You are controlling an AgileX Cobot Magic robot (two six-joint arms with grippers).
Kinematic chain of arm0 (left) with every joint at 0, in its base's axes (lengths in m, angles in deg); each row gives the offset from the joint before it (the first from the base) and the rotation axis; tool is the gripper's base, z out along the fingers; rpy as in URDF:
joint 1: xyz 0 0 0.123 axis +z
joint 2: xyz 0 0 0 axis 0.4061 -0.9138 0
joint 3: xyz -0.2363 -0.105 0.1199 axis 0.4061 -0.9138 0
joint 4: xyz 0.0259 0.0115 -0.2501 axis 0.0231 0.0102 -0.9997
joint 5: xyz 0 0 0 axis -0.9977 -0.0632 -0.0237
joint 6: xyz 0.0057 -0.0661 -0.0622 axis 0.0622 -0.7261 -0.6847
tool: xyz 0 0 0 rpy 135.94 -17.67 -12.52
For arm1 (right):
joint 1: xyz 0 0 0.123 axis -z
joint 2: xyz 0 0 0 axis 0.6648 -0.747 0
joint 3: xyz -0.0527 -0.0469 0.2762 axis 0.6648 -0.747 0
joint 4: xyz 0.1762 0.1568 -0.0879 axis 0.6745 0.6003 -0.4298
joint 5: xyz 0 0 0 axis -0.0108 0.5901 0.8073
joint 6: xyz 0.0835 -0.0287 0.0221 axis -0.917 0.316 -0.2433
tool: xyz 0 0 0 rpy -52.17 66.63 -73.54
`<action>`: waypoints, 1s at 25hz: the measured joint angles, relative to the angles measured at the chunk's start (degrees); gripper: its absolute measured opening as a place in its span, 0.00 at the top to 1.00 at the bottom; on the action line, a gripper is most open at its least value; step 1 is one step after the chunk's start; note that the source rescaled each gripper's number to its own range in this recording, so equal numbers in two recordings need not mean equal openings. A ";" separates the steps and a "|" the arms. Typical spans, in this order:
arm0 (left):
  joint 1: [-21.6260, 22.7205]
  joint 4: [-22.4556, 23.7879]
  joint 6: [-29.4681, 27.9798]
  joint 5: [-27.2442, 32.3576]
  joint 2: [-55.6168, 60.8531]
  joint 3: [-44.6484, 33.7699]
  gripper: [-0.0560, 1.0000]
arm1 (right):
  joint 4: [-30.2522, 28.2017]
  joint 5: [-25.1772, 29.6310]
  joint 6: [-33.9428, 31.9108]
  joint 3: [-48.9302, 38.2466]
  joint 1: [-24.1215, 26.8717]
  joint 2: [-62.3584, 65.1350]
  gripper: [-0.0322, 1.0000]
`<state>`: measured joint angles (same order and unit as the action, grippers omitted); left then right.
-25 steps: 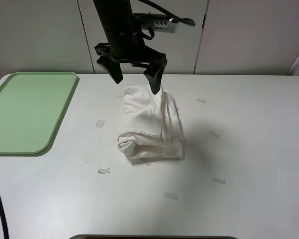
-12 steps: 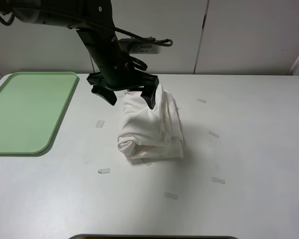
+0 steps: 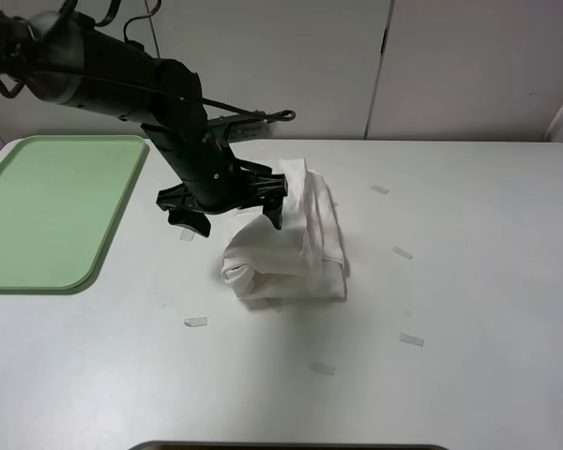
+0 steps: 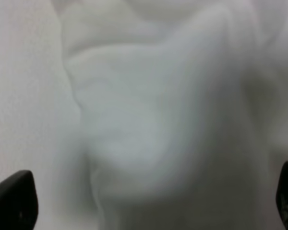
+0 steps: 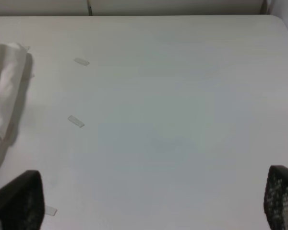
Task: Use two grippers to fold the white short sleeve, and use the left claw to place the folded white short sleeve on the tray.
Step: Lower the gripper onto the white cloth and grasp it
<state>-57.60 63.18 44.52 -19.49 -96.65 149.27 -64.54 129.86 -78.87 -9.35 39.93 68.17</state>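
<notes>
Small tape strips (image 3: 195, 322) dot the white counter (image 3: 469, 281) around the folded shirt (image 3: 286, 253), which lies bunched near the middle, well apart from the green tray (image 3: 47, 211) at the far left edge. Nothing lies between shirt and tray but one strip and bare counter.

The high view shows the left pincer (image 3: 227, 214) low at the shirt's left side, jaws wide, one finger over the fabric and the other over the counter; the right arm is out of that view. The left wrist view fills with blurred cloth, both fingertips (image 4: 12, 201) at its edges. The right wrist view shows the right pincer (image 5: 153, 201) spread wide over bare counter, the shirt at the side.

A second ago the left pincer hung above the shirt; it has since dropped and tilted onto it.
</notes>
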 joint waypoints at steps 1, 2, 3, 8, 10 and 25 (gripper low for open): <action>0.00 0.00 -0.70 -0.85 -0.37 -0.40 0.00 | 0.00 0.00 0.00 0.00 0.00 0.00 0.00; 0.00 0.00 -0.70 -0.85 -0.37 -0.40 0.00 | 0.00 0.00 0.00 0.00 0.00 0.00 0.00; 0.00 -0.44 -1.38 -2.38 -1.74 -0.38 0.00 | 0.00 0.00 0.00 0.00 0.00 0.00 0.00; -0.18 -3.17 -1.37 -5.07 -4.96 -0.48 0.00 | 0.00 0.00 0.00 0.00 0.00 0.00 0.00; -0.31 -3.45 -1.37 -5.21 -5.31 -0.48 0.00 | 0.00 0.00 0.00 0.00 0.00 0.00 0.00; -2.48 -3.57 -1.37 -8.11 -8.02 -0.48 0.33 | 0.00 0.00 0.00 0.00 0.00 0.00 0.00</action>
<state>-60.08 59.61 43.15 -27.61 -104.66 148.79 -64.54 129.86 -78.87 -9.35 39.93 68.17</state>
